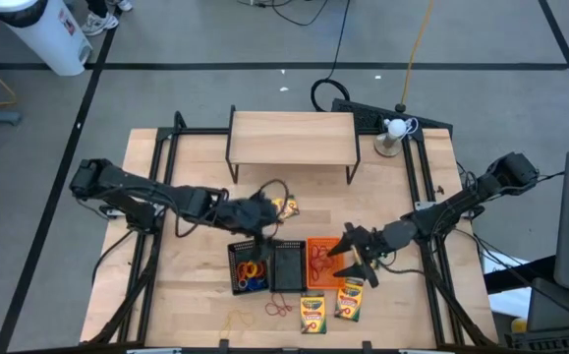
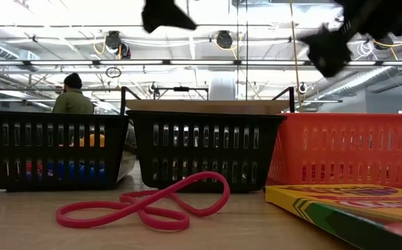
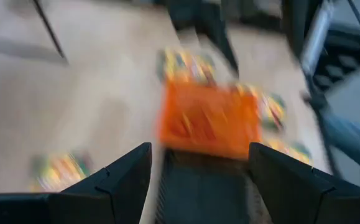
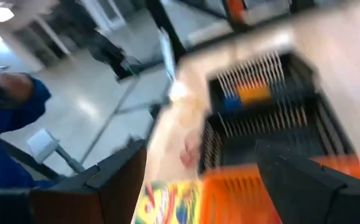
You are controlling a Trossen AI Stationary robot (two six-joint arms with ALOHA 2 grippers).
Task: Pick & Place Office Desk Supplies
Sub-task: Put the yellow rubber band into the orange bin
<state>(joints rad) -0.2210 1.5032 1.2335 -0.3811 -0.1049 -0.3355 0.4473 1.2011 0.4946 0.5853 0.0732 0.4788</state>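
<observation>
The left gripper (image 1: pixel 261 218) hovers just beyond the black trays, jaws apart and empty, a crayon box (image 1: pixel 286 206) beside it. The left black tray (image 1: pixel 247 266) holds bands, the middle tray (image 1: pixel 287 264) stands next to it, then the orange tray (image 1: pixel 324 264). The right gripper (image 1: pixel 351 258) hangs over the orange tray, jaws apart. Two crayon boxes (image 1: pixel 313 314) and a red band (image 1: pixel 279 307) lie on the near surface (image 1: pixel 186 305).

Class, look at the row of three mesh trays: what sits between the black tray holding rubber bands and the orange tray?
In the high view, a second black tray sits between the black tray with rubber bands and the orange tray. The low view shows the same order.
</observation>
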